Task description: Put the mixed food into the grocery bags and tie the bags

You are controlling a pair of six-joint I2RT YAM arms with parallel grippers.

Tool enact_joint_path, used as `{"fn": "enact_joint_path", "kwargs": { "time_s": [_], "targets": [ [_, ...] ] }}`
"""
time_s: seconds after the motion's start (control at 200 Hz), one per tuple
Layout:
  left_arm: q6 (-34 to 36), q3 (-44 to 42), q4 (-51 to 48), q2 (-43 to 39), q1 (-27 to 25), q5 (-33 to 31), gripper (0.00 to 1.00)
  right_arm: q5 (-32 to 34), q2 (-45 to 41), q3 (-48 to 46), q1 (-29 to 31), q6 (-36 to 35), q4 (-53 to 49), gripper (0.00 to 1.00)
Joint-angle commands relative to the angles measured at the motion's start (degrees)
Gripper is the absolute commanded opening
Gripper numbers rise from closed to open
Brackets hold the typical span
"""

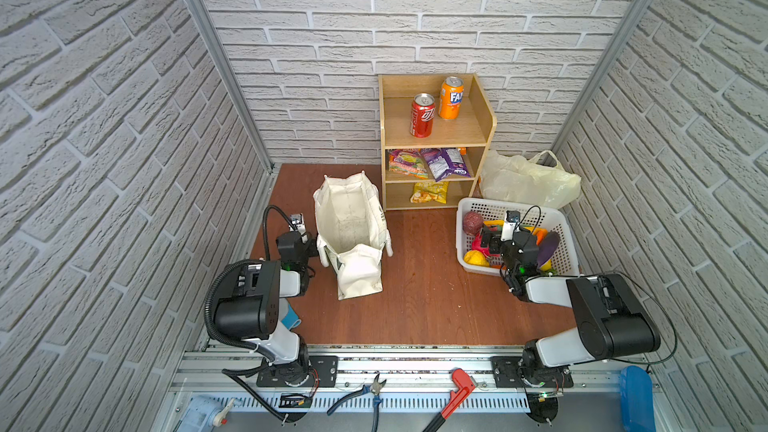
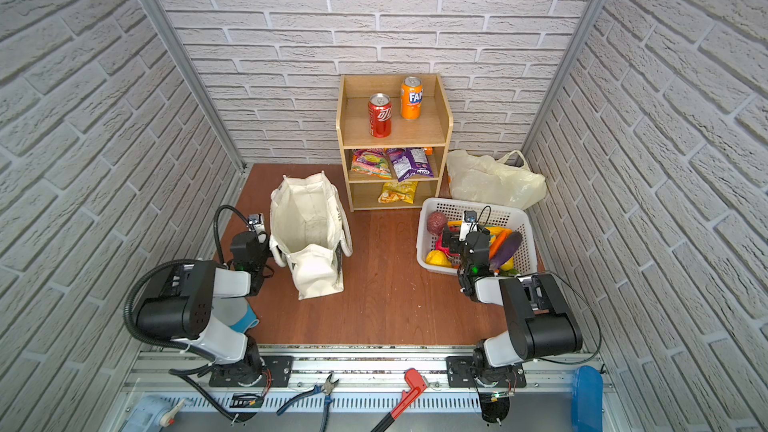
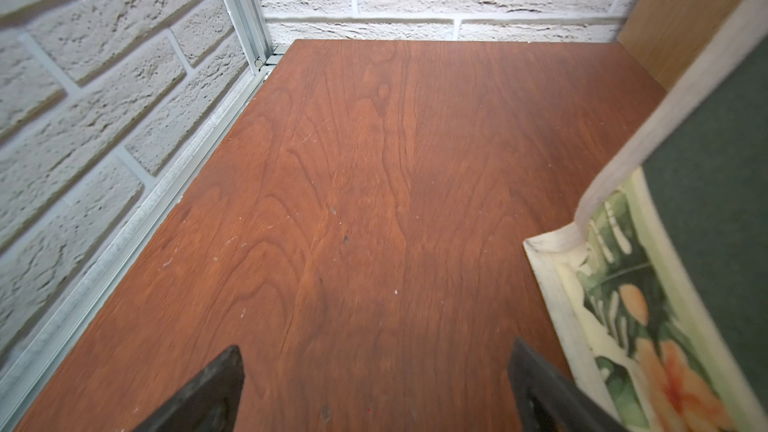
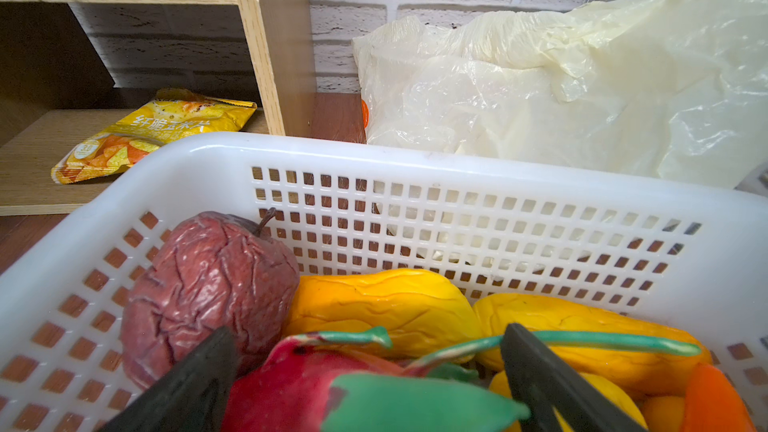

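The cream canvas tote (image 1: pixel 351 234) (image 2: pixel 307 230) stands open on the brown floor. My left gripper (image 3: pixel 376 344) is open and empty just left of the tote, low over bare floor. The pale-yellow plastic bag (image 1: pixel 528 180) (image 4: pixel 582 89) lies behind the white basket (image 1: pixel 563 259). My right gripper (image 4: pixel 370 328) (image 1: pixel 492 238) hangs open in the basket, its jaws either side of a red toy fruit with green leaves (image 4: pixel 299 384). A dark purple aubergine (image 1: pixel 547 248) lies beside it. The red soda can (image 1: pixel 422 115) and the snack packets (image 1: pixel 446 163) sit on the shelves.
A wooden shelf unit (image 1: pixel 484 130) stands at the back wall with an orange can (image 1: pixel 451 97) on top and a yellow packet (image 4: pixel 153 132) on its lowest shelf. A wrinkled dark-red apple (image 4: pixel 208 284) and yellow toys (image 4: pixel 382 305) fill the basket. Pliers (image 1: pixel 365 392) and a red wrench (image 1: pixel 457 392) lie on the front rail.
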Motion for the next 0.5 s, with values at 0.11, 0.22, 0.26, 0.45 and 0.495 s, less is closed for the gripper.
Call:
{"fn": "enact_joint_path", "kwargs": {
  "time_s": [0.11,0.22,0.26,0.45,0.495],
  "targets": [
    [0.2,1.1,1.9,0.0,0.4,0.4,0.98,0.7,-0.5,-0.7,0.2,0.0,-1.5,1.0],
    [-0.8,0.8,1.8,-1.2,0.4,-1.1,0.98,1.3,-1.5,-2.0,0.2,0.1,1.4,1.0],
    [-1.4,1.0,0.4,-2.7,0.3,-3.4,0.98,1.9,-3.0,-2.2,0.2,0.3,0.7,1.0],
    [-2.9,2.0,-7.9,-10.7,0.1,-8.9,0.98,6.2,-14.4,1.6,0.2,2.1,-17.0,1.0],
    [-3.6,2.7,-10.3,-12.6,0.0,-10.7,0.98,7.0,-17.0,2.5,0.2,3.3,-20.0,1.0]
  ]
}}
